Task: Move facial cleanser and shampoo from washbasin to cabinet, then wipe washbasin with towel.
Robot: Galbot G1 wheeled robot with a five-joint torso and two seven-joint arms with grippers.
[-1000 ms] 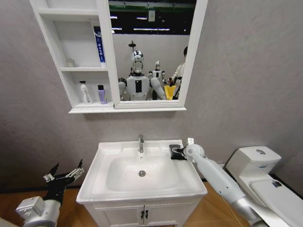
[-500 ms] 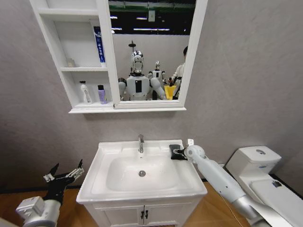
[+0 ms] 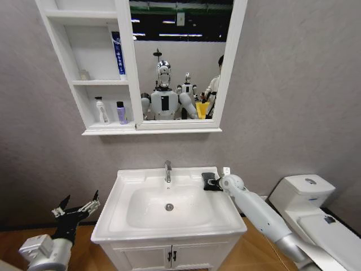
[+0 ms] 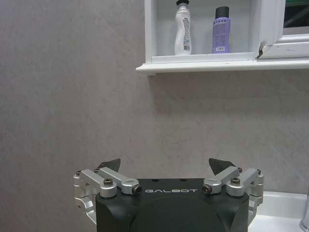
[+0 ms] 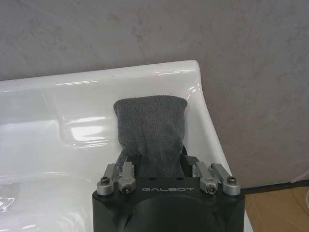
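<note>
Grey wall behind, white washbasin (image 3: 169, 226) below. On its back right corner lies the towel (image 5: 150, 129), between the right gripper's (image 5: 166, 166) spread fingers, its long side stretching straight ahead from them. Left gripper (image 3: 75, 210) waits open, well apart

Two arms are clad in glossy white rounded shells with grey joint rings. Each black boxy tool, left (image 4: 166, 166) and right (image 5: 155, 162), is marked "GALBOT" in grey and fitted with silver screw-fastened linkages and dark fingertips.
</note>
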